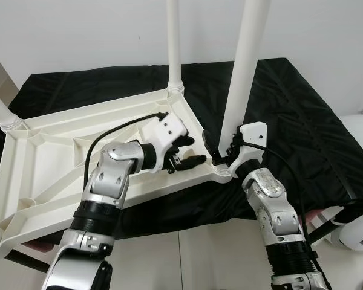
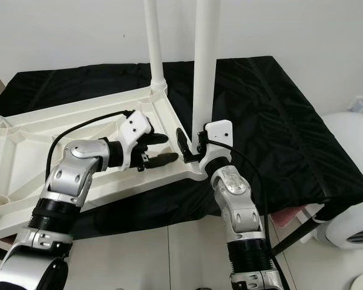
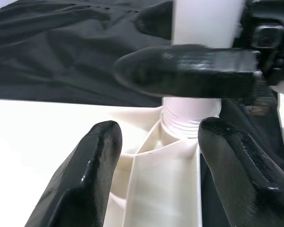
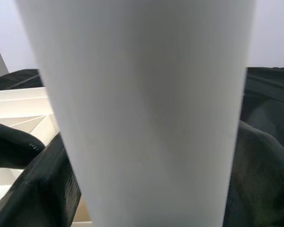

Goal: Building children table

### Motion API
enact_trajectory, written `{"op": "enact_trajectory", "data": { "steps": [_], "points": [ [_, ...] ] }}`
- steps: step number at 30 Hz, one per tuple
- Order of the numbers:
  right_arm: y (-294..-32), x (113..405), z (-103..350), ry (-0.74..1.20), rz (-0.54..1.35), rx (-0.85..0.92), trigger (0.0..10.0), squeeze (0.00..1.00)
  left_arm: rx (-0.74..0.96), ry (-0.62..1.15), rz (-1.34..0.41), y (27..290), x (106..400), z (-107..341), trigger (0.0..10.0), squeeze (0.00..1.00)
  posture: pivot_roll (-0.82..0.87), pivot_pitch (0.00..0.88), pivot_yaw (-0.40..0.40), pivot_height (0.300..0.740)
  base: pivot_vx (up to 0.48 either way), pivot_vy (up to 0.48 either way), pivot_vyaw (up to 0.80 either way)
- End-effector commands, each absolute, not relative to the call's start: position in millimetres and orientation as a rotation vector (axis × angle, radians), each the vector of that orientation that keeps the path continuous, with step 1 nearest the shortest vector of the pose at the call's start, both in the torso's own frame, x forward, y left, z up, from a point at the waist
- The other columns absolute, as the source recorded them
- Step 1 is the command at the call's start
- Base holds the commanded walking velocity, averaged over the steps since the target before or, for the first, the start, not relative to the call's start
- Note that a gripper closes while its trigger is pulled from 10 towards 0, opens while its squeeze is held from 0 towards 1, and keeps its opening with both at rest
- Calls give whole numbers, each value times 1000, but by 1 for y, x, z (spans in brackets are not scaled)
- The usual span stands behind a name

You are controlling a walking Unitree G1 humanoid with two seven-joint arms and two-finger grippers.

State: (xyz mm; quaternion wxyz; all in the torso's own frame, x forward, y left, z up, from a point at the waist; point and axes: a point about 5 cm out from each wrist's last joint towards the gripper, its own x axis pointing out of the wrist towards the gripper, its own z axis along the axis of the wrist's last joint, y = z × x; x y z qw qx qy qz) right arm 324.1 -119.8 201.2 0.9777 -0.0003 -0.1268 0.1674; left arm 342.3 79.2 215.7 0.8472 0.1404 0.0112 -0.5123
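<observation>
If tipped sideways: risk of leg [image 1: 245, 60] jamming crooked in corner hole [image 3: 189, 118], thread showing there.
Right gripper [image 1: 221, 158]: jaws clamped low on leg, at near right corner of upturned table top [image 1: 48, 145]; could slip if turned too hard.
Left gripper [image 1: 193, 150]: jaws apart, just beside hole; could get bumped.
Counter [image 1: 290, 109]: black cloth, might slide.
Room: white wall [image 1: 78, 30], pale floor [image 1: 187, 260].

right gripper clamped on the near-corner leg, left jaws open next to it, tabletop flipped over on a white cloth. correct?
Not quite: the cloth under the upturned tabletop is black, not white, as the left eye view shows. The rest holds: the right gripper is clamped on the near-corner leg, and the left gripper sits beside it with jaws open.
</observation>
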Motion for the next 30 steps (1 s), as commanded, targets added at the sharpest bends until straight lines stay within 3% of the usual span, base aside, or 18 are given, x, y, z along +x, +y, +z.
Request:
{"op": "enact_trajectory", "data": {
  "steps": [1, 12, 15, 30],
  "points": [
    [-117, 326, 203, -266, 336, 23, 10000, 0, 237, 40, -723, 93, 360, 212, 10000, 0, -94, 119, 79, 740, 0, 0, 0],
    [-116, 329, 196, -251, 345, 25, 10000, 0, 168, 143, -409, 117, 372, 189, 10000, 0, -90, 122, 81, 740, 0, 0, 0],
    [-116, 329, 194, -246, 353, 24, 10000, 0, 139, 102, -320, 127, 374, 194, 10000, 0, -90, 125, 71, 740, 0, 0, 0],
    [-117, 327, 187, -244, 357, 11, 10000, 0, 36, 8, -174, 132, 372, 187, 10000, 0, -119, 121, 77, 740, 0, 0, 0]
  ]
}}
